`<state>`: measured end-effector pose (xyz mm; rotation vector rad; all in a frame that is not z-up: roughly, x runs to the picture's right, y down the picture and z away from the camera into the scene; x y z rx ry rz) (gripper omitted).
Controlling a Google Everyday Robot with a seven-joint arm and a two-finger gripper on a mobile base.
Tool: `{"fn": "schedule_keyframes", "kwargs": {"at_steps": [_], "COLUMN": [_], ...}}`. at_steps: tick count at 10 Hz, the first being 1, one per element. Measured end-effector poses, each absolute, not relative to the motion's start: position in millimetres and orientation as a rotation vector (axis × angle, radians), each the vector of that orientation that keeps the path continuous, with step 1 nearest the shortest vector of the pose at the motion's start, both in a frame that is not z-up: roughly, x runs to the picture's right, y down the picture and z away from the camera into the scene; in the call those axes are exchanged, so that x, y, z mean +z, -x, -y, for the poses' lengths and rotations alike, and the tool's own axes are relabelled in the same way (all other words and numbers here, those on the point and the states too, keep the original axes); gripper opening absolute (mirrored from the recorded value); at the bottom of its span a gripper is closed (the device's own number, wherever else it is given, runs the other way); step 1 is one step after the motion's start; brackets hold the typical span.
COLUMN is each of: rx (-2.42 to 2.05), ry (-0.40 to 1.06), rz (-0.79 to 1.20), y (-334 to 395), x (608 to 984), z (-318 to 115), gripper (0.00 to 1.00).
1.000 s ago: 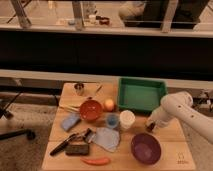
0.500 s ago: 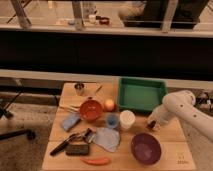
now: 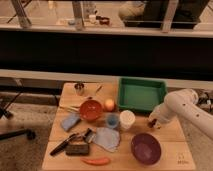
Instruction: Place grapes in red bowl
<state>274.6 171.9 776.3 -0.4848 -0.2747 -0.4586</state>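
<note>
My gripper (image 3: 152,123) hangs low over the table's right side, just right of a white cup (image 3: 127,120) and below the green tray's front right corner. It is shut on a small dark lump, the grapes (image 3: 151,125), mostly hidden by the fingers. The red bowl (image 3: 91,110) sits left of centre, well to the gripper's left, with an orange-peach fruit (image 3: 109,104) touching its right side. The white arm (image 3: 182,106) comes in from the right edge.
A green tray (image 3: 141,94) lies at the back right and a purple bowl (image 3: 146,148) at the front right. A blue cup (image 3: 112,120), grey cloth (image 3: 106,138), blue sponge (image 3: 70,121), black utensils (image 3: 75,145), carrot (image 3: 96,161) and metal cup (image 3: 79,88) fill the left and middle.
The gripper has risen very slightly and stays in nearly the same spot. Nothing on the table has moved.
</note>
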Motion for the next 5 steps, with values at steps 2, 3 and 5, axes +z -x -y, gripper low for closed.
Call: {"fn": "schedule_keyframes", "kwargs": {"at_steps": [2, 3, 5], "rx": [-0.453, -0.451, -0.441], "ry": [0.464, 0.455, 0.443], "rz": [0.279, 0.281, 0.284], "y": [-273.4, -273.0, -273.0], "x": [764.2, 758.5, 748.2], "z": [-164.7, -161.5, -157.0], "gripper": [0.00, 0.00, 0.00]}}
